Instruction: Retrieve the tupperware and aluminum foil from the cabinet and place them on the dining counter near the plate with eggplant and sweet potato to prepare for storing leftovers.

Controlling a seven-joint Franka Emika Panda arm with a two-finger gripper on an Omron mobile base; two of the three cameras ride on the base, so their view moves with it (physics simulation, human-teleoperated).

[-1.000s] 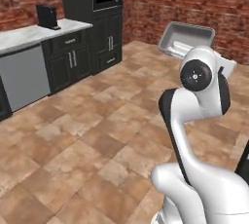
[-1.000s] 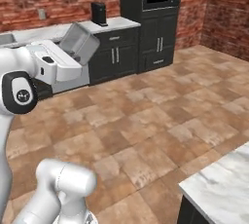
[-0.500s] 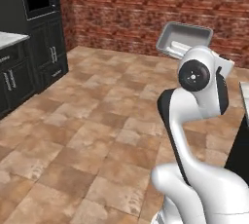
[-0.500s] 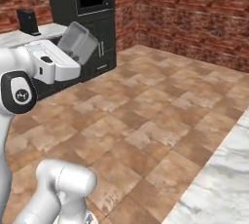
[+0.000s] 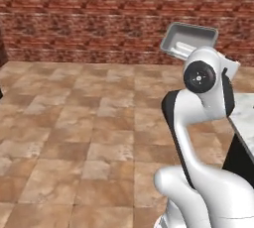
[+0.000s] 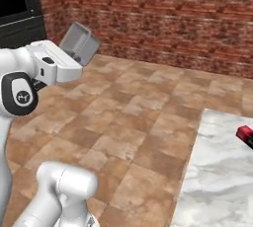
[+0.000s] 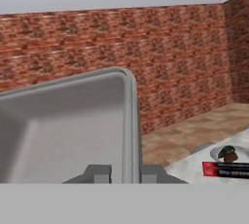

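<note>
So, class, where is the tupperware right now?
The tupperware is held aloft in the gripper, tilted, above the tiled floor, before the brick wall.

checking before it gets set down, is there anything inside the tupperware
The tupperware looks empty: its pale grey floor and walls show bare in the hand view. The bottom strip near the end effector is cut off, so that part is unseen.

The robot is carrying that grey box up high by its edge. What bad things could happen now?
1. The jaws pinch just one wall of the tupperware, which hangs tilted in the air, so it might slip or twist while the base drives.
2. The aluminum foil already lies right beside the plate on the dining counter. Setting the tupperware down close by could bump them.
</note>
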